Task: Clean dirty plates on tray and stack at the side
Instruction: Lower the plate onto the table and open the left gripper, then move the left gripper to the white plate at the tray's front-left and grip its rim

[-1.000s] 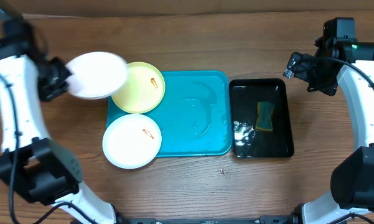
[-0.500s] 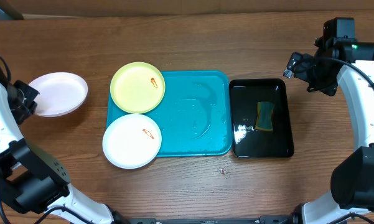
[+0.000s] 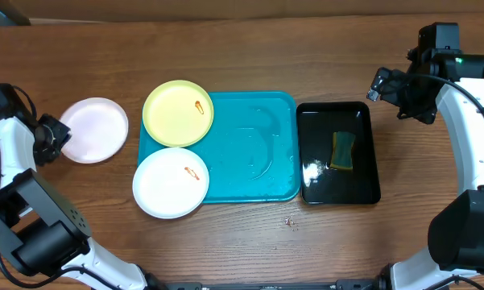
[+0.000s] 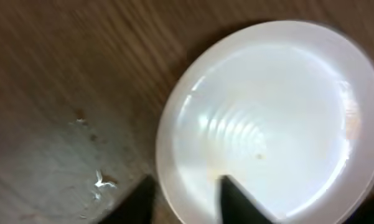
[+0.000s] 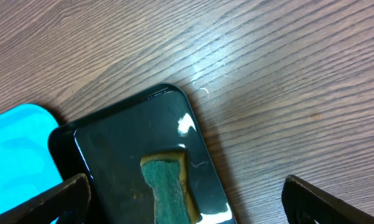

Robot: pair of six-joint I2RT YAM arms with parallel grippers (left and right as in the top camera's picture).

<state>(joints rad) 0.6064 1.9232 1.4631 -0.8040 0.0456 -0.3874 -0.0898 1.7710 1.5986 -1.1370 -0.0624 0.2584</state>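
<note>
The left arm (image 3: 12, 138) is reaching out to a white round shallow plate (image 3: 95, 130) that is lying on the brown wooden surface (image 3: 250, 242), at 9 o'clock of the large turquoise rectangular plastic tray (image 3: 250, 145) and apart from it. In the left wrist view the left jaws are opening across that plate's (image 4: 267, 118) near rim, one finger inside and one outside, letting go of it. No orange-red smear is showing on this plate, so it appears to be going down here as the base of the side stack.

The pale yellow-green round plate (image 3: 177, 113) is resting on the tray's 10 o'clock corner and a second white round plate (image 3: 171, 182) on its 8 o'clock corner. Both are overhanging the rim, and each is carrying an orange-red smear, so they are waiting for cleaning.

The right arm (image 3: 467, 145) is hovering at 2 o'clock of the narrow black tray (image 3: 369, 173), which is lying just beside the turquoise one at 3 o'clock. The right jaws are standing wide apart and empty. The yellow-and-green sponge (image 3: 343, 151) is lying in the black tray's shiny interior, probably parked there to stay wet.
</note>
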